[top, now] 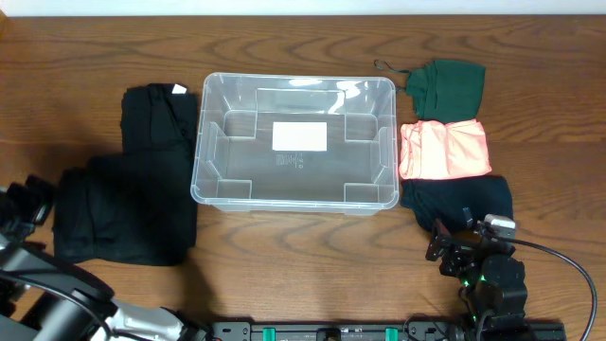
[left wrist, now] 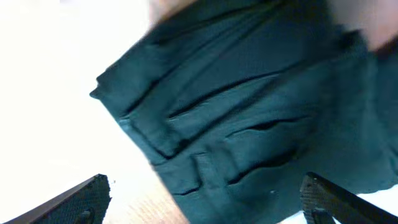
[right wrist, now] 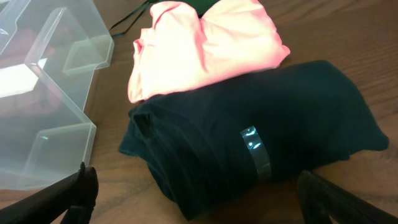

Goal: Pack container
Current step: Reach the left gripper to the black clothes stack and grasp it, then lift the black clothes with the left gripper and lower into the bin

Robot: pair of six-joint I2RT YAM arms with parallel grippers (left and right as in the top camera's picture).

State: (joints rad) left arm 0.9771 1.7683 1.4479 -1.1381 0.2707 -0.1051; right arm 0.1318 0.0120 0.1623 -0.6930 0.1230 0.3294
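Observation:
The clear container (top: 213,104) stands empty mid-table with a white label on its base; its corner shows in the right wrist view (right wrist: 43,134). My right gripper (top: 453,248) is open and empty just in front of a dark folded garment (top: 459,201). In the right wrist view that garment (right wrist: 205,149), with a clear tape band, lies between my open fingers (right wrist: 205,202). My left gripper (top: 26,201) is open and empty at the left edge of a black folded garment (top: 123,213). In the left wrist view the garment (left wrist: 249,106) shows pockets beyond the open fingers (left wrist: 205,205).
A second black garment (top: 159,118) lies left of the container. A coral-pink folded garment (top: 445,150) and a dark green one (top: 453,87) lie to its right; the pink one also shows in the right wrist view (right wrist: 205,50). The table is wood.

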